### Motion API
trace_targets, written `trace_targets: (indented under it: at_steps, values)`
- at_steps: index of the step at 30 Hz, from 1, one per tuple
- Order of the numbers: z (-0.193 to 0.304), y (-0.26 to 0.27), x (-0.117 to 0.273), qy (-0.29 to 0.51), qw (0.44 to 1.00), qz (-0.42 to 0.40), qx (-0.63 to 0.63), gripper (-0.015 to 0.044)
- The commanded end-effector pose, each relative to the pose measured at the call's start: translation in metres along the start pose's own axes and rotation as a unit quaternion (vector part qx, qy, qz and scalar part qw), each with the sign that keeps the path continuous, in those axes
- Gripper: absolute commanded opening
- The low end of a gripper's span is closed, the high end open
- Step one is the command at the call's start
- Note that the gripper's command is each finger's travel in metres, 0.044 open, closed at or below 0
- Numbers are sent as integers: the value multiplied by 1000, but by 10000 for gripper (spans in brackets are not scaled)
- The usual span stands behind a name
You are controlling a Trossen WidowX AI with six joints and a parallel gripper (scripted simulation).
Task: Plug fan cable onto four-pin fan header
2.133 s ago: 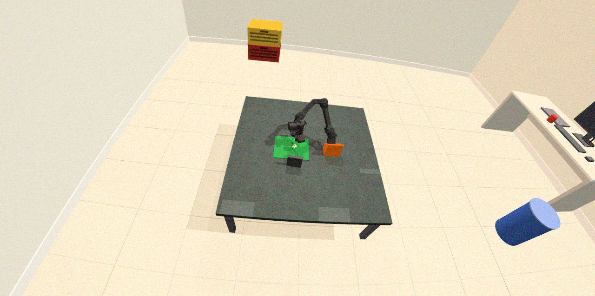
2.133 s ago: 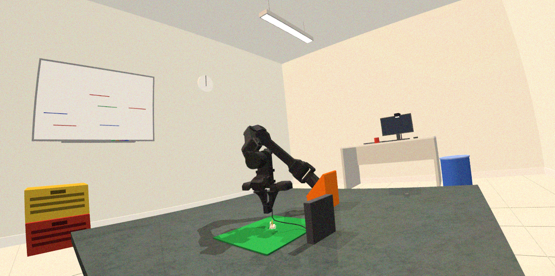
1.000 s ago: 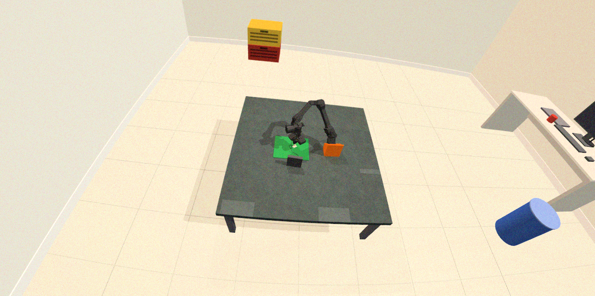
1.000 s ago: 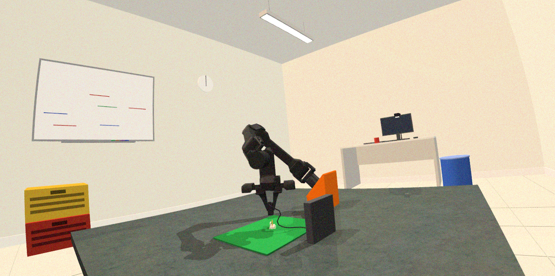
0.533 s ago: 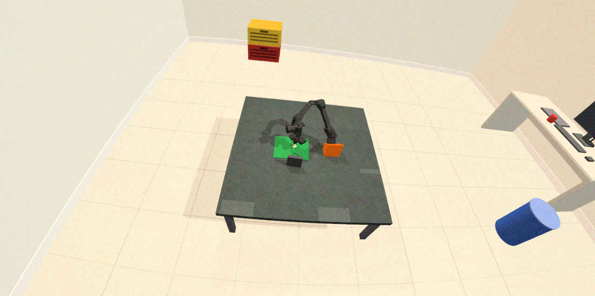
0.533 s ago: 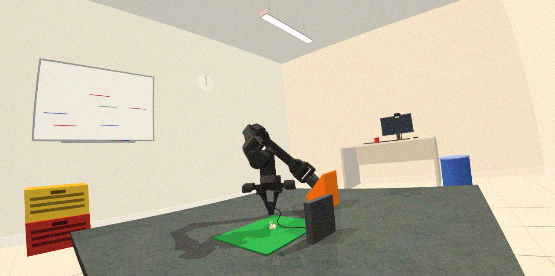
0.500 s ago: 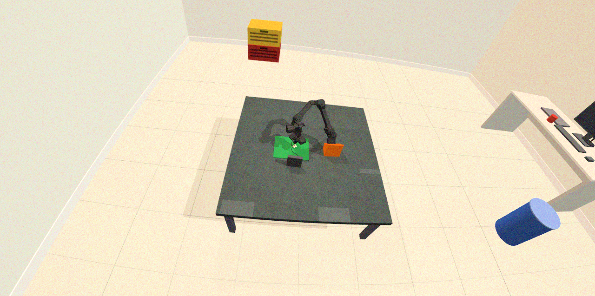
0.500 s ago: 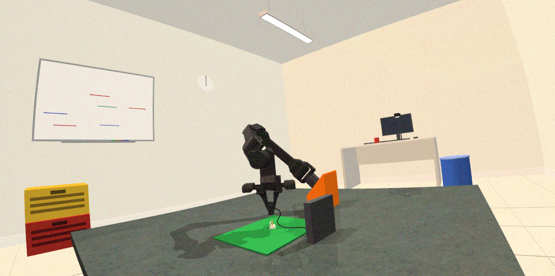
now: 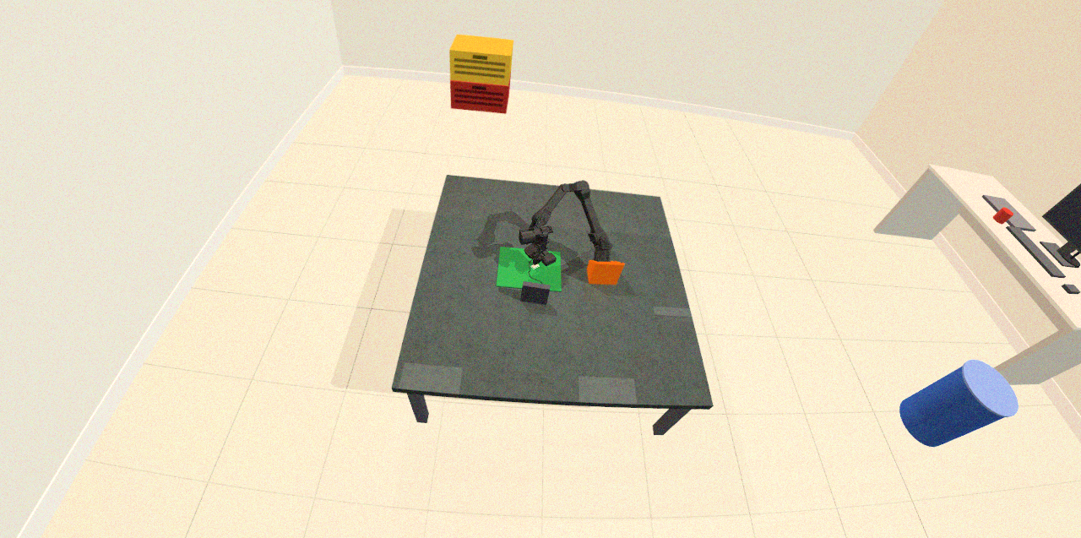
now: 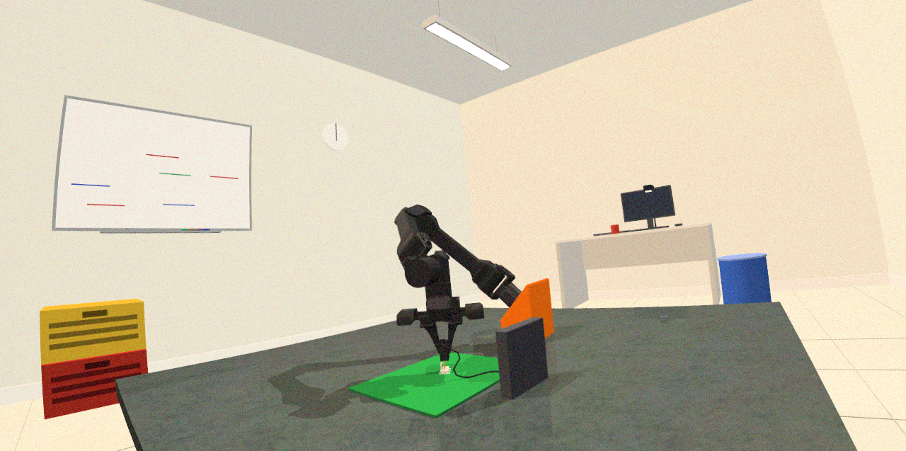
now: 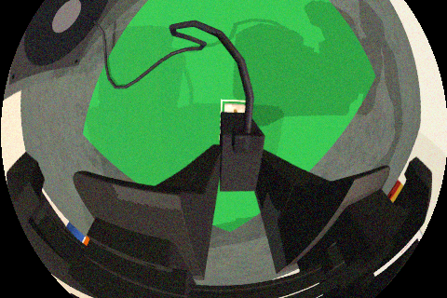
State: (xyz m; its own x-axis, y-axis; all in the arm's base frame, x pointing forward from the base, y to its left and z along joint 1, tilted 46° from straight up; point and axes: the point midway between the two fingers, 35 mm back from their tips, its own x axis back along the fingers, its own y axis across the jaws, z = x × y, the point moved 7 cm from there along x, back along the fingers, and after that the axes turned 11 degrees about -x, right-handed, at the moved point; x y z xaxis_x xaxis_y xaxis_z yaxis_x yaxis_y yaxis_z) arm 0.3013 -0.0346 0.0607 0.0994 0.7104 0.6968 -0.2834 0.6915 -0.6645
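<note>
My gripper (image 10: 444, 348) (image 11: 234, 152) is shut on the black plug (image 11: 238, 155) of the fan's cable, low over the green board (image 9: 510, 277) (image 10: 405, 394) (image 11: 130, 116). The white four-pin header (image 9: 535, 266) (image 10: 444, 371) (image 11: 233, 108) sits on the board under the plug. In the wrist view the plug hides most of the header, and only its far end shows. In the exterior view the plug's lower end is close above the header; whether they touch is unclear. The black cable (image 10: 471, 376) (image 11: 247, 79) curves from the plug to the fan (image 9: 535, 293) (image 10: 522, 356) (image 11: 42, 33).
The fan stands upright at the board's edge. An orange block (image 9: 605, 272) (image 10: 538, 311) stands by the arm's base, to the right of the board in the top view. All this is on the dark table (image 9: 468, 353) (image 10: 664, 384).
</note>
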Motion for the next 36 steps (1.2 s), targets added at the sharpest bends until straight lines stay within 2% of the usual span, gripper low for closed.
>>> trace_targets:
  at_steps: [1,36]
  values:
    - [0,-1,0,-1,1000,3,3,0]
    - [-1,-3,-4,-1,1000,3,2,0]
